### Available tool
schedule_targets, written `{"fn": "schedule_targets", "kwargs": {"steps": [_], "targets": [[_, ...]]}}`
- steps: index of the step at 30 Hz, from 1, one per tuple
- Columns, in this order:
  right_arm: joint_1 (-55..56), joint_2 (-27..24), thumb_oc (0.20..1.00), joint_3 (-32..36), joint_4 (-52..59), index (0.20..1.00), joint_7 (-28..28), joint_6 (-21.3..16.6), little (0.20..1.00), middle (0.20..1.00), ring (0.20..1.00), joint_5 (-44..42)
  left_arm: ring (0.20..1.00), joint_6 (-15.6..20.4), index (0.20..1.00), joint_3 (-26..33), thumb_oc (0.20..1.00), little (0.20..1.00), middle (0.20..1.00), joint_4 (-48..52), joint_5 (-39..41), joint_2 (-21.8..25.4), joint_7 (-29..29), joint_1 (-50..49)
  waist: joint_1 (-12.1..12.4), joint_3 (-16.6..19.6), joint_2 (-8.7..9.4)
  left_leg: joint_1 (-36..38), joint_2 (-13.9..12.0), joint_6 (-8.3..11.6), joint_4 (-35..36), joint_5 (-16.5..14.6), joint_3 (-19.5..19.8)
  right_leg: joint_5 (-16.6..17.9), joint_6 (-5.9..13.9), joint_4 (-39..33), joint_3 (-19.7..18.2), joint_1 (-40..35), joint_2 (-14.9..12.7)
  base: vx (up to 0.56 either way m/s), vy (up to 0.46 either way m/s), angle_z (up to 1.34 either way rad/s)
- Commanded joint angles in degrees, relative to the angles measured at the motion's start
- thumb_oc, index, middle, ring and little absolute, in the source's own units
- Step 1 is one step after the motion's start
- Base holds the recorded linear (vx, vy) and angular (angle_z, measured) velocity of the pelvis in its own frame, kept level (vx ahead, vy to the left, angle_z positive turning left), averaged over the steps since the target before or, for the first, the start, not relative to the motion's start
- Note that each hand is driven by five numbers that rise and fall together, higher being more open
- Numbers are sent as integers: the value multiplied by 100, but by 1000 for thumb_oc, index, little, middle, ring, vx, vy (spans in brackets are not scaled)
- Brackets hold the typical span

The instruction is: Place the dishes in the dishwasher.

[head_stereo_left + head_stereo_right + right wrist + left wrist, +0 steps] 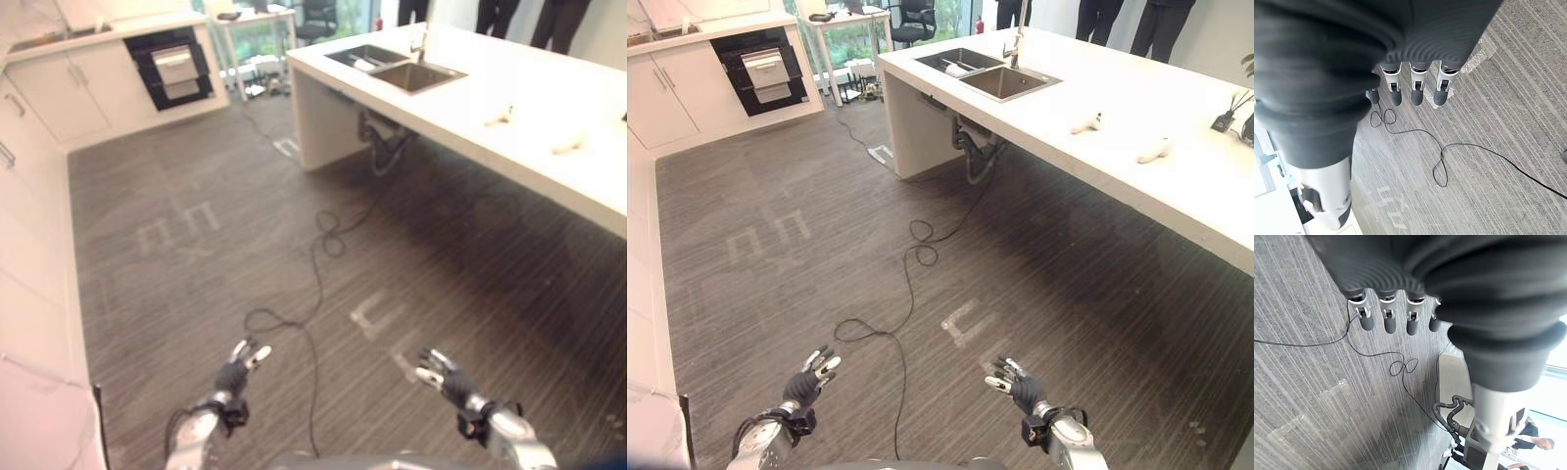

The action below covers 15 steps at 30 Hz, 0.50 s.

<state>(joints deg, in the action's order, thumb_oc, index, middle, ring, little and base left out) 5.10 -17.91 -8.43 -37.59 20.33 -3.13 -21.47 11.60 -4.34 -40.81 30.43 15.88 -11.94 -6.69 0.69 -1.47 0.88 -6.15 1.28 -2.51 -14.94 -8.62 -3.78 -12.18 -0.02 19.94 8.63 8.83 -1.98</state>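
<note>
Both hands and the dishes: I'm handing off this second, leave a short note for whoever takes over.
Left hand open, empty, held low over the floor. Right hand open, empty, likewise.
Dishes lie in the left basin of the double sink at the far end of the white counter. A dark built-in appliance sits in the far cabinets; whether it is the dishwasher cannot be told.
Done: nothing.
Left: approach the sink, pick up the dishes, load them.

I see a dark grey floor (823, 196) with fine stripes and pale tape marks (965, 321) near frame centre. The desk (1176, 186) at upper right is white; its sink (1004, 82) is steel grey. At upper left, a black dishwasher (759, 69) sits among white cabinets (666, 98).
</note>
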Motion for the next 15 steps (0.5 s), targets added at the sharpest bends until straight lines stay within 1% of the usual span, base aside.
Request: {"fn": "schedule_targets", "kwargs": {"steps": [1, 4, 12, 14, 15], "targets": [[-27, 43, 1000, -17, 389, 1000, 47, -355, 1000, 1000, 1000, -167, 1000, 372, 1000, 73, 1000, 1000, 1000, 349, 209, 170, -54, 21, 30, 163, 66, -124, 28, 259, -224, -7, -141, 738, 586, -275, 247, -140, -275, 0, 0, 0], [-4, 39, 1000, -18, 516, 1000, 61, -342, 1000, 1000, 1000, -47, 1000, 356, 1000, 156, 1000, 1000, 1000, 391, 314, 140, -69, -9, 34, 156, 71, -120, 19, 264, -224, -3, -139, 733, 581, -275, 249, -148, -269, 0, 0, 0], [28, 34, 1000, -59, 626, 1000, -10, -459, 1000, 1000, 1000, 56, 1000, 337, 1000, 231, 1000, 1000, 1000, 471, 293, 125, -40, -21, 50, 136, 92, -140, 12, 280, -224, 30, -105, 726, 569, -275, 279, -162, -262, 4, -4, 0], [43, 21, 1000, -76, 685, 1000, -31, -444, 1000, 1000, 1000, 115, 1000, 349, 1000, 268, 1000, 1000, 1000, 482, 392, 97, -28, -87, 106, 117, 103, -135, 71, 276, -224, 31, 72, 741, 572, -275, 239, -159, -254, 37, -23, 6], [33, 4, 1000, -80, 691, 1000, -51, -443, 1000, 1000, 1000, 143, 1000, 351, 1000, 316, 1000, 1000, 1000, 452, 394, 72, -64, -104, 89, 87, 111, -100, 6, 298, -224, 27, -8, 745, 557, -275, 221, -165, -252, 20, 5, 7]]}}
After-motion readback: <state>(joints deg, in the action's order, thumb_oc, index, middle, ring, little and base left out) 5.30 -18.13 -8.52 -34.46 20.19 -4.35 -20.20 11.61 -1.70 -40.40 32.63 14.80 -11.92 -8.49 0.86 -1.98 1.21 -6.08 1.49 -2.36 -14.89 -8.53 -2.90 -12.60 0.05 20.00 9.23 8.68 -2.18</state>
